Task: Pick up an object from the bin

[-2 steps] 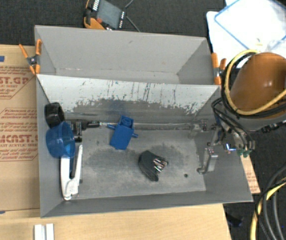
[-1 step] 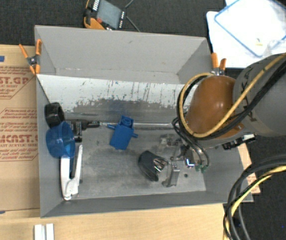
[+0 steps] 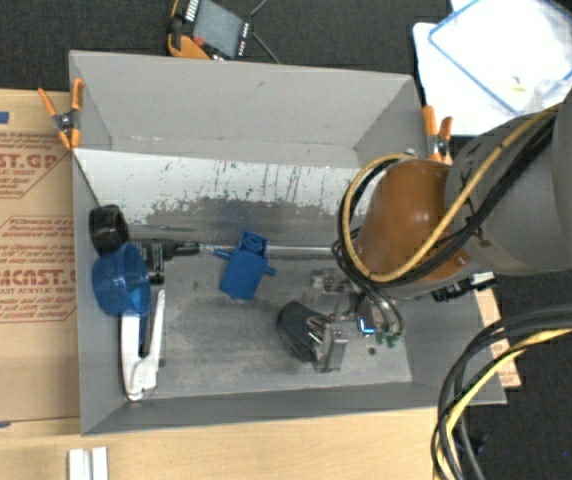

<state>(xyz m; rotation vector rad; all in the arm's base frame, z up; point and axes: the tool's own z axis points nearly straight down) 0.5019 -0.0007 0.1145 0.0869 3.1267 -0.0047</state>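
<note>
My gripper (image 3: 330,340) is low over the bin's floor at the front right, under the orange wrist cover. A dark grey rounded lump (image 3: 296,328) lies right against its left side; whether it sits inside the grip is hidden. A blue plastic block (image 3: 243,270) lies a little further to the left and back, in the middle of the bin. A thin metal rod (image 3: 291,254) runs behind the block towards the gripper.
Along the left wall lie a black round cap (image 3: 108,226), a translucent blue cup-shaped piece (image 3: 121,280) and a white long-handled tool (image 3: 138,358). The arm and its cables cover the bin's right side.
</note>
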